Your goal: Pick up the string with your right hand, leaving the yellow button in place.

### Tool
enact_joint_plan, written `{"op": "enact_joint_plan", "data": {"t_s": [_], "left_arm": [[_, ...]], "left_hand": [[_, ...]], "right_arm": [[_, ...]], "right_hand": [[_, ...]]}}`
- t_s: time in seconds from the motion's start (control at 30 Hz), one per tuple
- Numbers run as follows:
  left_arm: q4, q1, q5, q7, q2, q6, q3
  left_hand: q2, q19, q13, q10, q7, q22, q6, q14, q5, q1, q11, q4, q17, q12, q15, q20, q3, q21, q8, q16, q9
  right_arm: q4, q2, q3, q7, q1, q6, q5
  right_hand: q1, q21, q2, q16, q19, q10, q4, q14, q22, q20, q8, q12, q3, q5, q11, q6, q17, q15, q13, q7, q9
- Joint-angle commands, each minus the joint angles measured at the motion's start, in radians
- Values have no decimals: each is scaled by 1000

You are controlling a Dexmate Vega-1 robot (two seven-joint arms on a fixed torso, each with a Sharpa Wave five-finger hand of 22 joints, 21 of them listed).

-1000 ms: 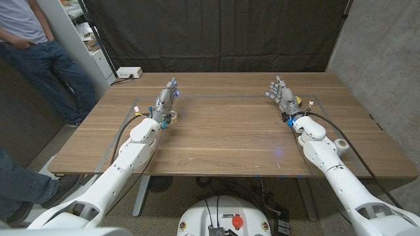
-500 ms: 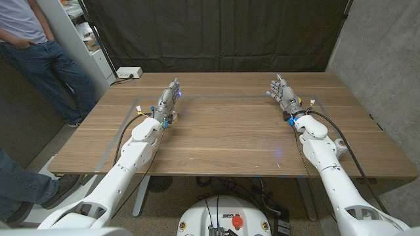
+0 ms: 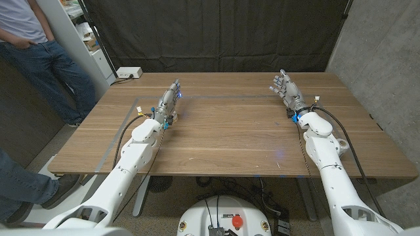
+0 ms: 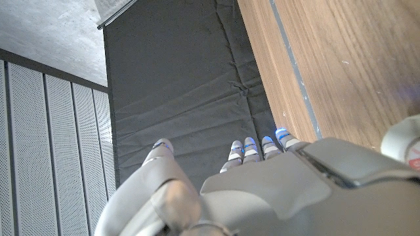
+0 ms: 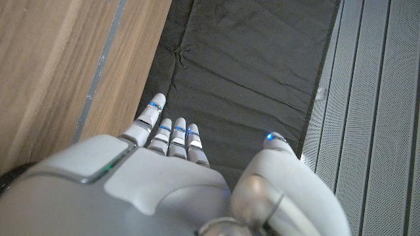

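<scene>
String first: where does it lie?
— I can't clearly make out any string on the desk.
And the hands?
— The right one is spread and empty. The left robot hand [image 3: 169,99], also empty, is well apart.
</scene>
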Motion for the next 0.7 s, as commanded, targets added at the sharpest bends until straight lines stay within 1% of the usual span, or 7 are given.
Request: {"op": "enact_joint_plan", "data": {"t_s": [0.03,0.3,0.5,0.63,0.7], "left_arm": [[-18,9,25,-5,-13,23,-4],[-10,2,33,-11,-22,18,6],[-6,-4,39,-7,-24,20,10],[5,-12,39,-6,-28,19,12],[15,-15,38,1,-37,5,10]], "left_hand": [[3,-72,1,2,6,4,6,-22,-4,8,4,-4,3,0,2,10,3,-4,0,7,5],[5,-72,0,1,6,5,6,-22,-5,11,1,-7,3,-3,3,11,4,-8,-1,7,5],[6,-71,-1,2,6,5,6,-22,-5,12,2,-8,2,-4,3,11,5,-9,-2,6,5],[7,-71,-2,1,6,5,6,-23,-6,14,0,-10,2,-5,3,12,5,-11,-2,6,6],[7,-71,-2,0,5,5,4,-23,-6,14,-1,-10,2,-5,3,12,6,-12,-3,6,6]], "right_arm": [[-88,36,60,21,-32,-23,-33],[-121,39,83,45,-57,-4,-26],[-129,38,95,59,-63,12,-23],[-134,38,100,59,-63,9,-25],[-137,39,103,60,-63,0,-23]], "right_hand": [[3,-3,3,3,14,9,-5,10,2,1,6,-5,4,9,3,1,1,0,-1,-4,0],[4,-6,4,3,17,15,-7,14,2,1,5,-8,3,9,2,0,-1,-1,-5,-7,-1],[6,-9,3,2,20,18,-9,17,2,-1,5,-12,3,9,1,-1,-3,-2,-7,-9,-2],[7,-11,2,1,21,19,-10,17,2,1,4,-14,2,9,0,-1,-4,-3,-8,-10,-2],[8,-11,2,1,23,21,-11,18,2,0,4,-15,2,9,0,-1,-5,-3,-9,-10,-2]]}}
